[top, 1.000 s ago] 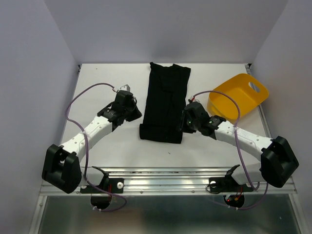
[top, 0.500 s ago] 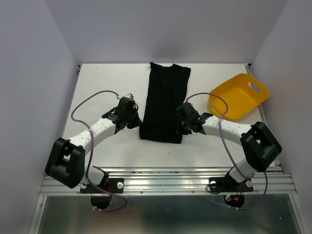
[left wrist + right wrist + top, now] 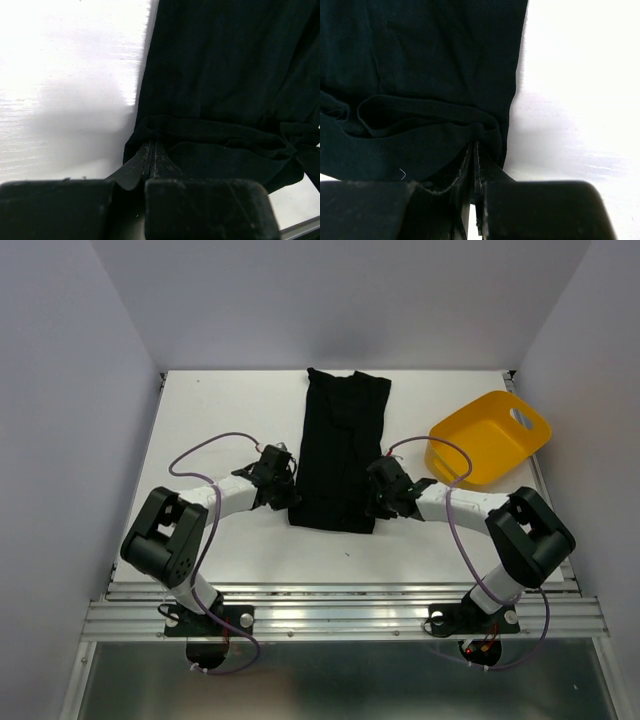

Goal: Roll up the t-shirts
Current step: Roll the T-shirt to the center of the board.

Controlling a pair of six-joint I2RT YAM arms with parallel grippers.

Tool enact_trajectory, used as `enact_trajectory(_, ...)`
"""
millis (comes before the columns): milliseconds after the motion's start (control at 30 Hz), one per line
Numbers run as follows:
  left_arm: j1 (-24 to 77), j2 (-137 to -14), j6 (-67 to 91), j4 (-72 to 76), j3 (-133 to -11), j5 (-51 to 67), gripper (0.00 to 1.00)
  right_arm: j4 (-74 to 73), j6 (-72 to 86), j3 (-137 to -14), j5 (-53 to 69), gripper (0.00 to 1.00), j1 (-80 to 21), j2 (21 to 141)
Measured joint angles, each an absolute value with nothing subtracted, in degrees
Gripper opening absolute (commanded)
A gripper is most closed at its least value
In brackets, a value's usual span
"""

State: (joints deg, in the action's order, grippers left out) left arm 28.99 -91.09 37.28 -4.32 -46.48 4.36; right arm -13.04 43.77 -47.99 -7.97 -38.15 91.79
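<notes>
**Both near corners of the hem now pinched; ready to start the roll**

On the left, drawn in across the white table [image 3: 200,420] over the last second and brought down onto the near left corner of the t-shirt [image 3: 340,450]. Seen from the left wrist: left gripper [image 3: 151,146] closed tight, no gap between the fingers, with a fold of the black hem bunched at the tips.

In the middle, lying as before: folded into a long narrow strip, running from the far edge of the table down toward the arm bases, flat over most of its length. Only at the near end lifted and doubled over into a low ridge across the width, clearest in the wrist views.

On the right, likewise slid nearer and lower, onto the near right corner. Right gripper [image 3: 474,145] closed on the hem there too, cloth puckered at the fingertips.

Further right, untouched and well apart from the cloth: the yellow tub [image 3: 490,435].

Judged from this: grasp step done, first turn barely begun. Next likely to call for letting go of both corners again.
</notes>
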Motion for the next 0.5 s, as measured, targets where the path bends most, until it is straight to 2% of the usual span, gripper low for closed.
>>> enact_trajectory(233, 31.1, -88.4, 37.8, -2.5, -43.2, 4.0, 0.00, -6.9, 42.9, -42.5, -7.4, 0.09, -37.9, 88.6)
enact_trajectory(500, 35.1, -77.0, 41.2, -5.6, -34.8, 3.7, 0.00, -7.7, 42.9, -35.9, -4.5, 0.09, -37.8, 81.1)
